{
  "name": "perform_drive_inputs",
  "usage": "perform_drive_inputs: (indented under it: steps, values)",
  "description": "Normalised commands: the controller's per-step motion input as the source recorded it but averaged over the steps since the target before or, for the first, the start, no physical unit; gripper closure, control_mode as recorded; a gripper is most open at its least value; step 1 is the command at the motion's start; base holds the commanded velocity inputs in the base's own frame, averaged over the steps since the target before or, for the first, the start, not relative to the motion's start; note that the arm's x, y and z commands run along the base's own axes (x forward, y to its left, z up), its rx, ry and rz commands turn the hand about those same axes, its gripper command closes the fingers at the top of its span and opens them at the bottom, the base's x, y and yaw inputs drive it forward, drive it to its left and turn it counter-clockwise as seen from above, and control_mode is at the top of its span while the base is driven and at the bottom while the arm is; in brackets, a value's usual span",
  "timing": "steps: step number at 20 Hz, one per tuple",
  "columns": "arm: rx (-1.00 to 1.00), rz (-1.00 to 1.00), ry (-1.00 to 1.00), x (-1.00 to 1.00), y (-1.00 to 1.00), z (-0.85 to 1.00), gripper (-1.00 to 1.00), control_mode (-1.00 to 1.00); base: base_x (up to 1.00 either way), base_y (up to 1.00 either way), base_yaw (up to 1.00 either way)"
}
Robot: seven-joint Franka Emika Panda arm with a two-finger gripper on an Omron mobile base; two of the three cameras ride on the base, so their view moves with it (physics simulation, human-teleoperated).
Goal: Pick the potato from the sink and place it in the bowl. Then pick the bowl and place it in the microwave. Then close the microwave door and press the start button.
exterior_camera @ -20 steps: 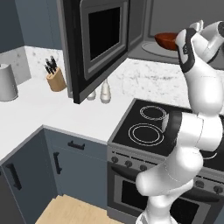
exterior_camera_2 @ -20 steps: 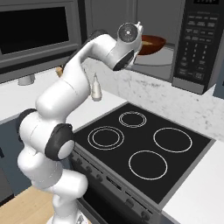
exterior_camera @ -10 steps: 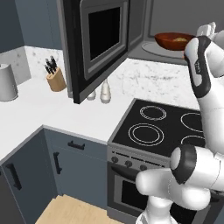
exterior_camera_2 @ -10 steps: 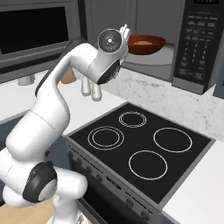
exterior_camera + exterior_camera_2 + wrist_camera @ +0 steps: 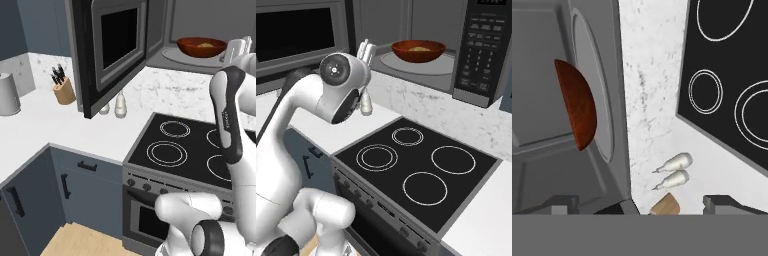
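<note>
Potato point(image 5: 418, 49) mostly sunk below the bowl point(image 5: 418, 50) rim; microwave door point(image 5: 107, 47) cropped at top (handle not discernible).

microwave point(image 5: 421, 55) cavity: open at the front; bowl point(image 5: 418, 50) sits on the turntable inside, with room above its rim and to either side. microwave door point(image 5: 107, 47): swung wide open, standing out over the counter point(image 5: 60, 125) and walling off the left approach to the cavity (its handle edge hangs just above the shakers). two shakers point(image 5: 115, 105): upright on the counter under the door's lower corner, near the stove's left edge. knife block point(image 5: 64, 91): further left, by the wall. grey canister point(image 5: 8, 94): far left corner. stove top point(image 5: 416, 170): flat, nothing standing on it, open space above it up to the cavity. button panel point(image 5: 481, 45): bounds the cavity on the right.
</note>
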Motion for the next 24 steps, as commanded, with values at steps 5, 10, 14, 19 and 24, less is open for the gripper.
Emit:
perform_drive_inputs:
  steps: [5,10,14,19,24]
  values:
    - [0.00,-0.02,0.00,-0.98,0.58,0.08,-1.00,-1.00,0.00,0.00,0.00]
    - [0.00,-0.04,0.00,-0.95,0.62,0.11,-1.00,-1.00,0.00,0.00,0.00]
    - [0.00,-0.02,0.00,-0.86,0.57,0.28,-1.00,-1.00,0.00,0.00,0.00]
    - [0.00,-0.07,-0.01,-0.81,0.53,0.34,-1.00,-1.00,0.00,0.00,0.00]
    - [-0.01,-0.13,-0.13,-0.64,0.68,0.25,-1.00,-1.00,0.00,0.00,0.00]
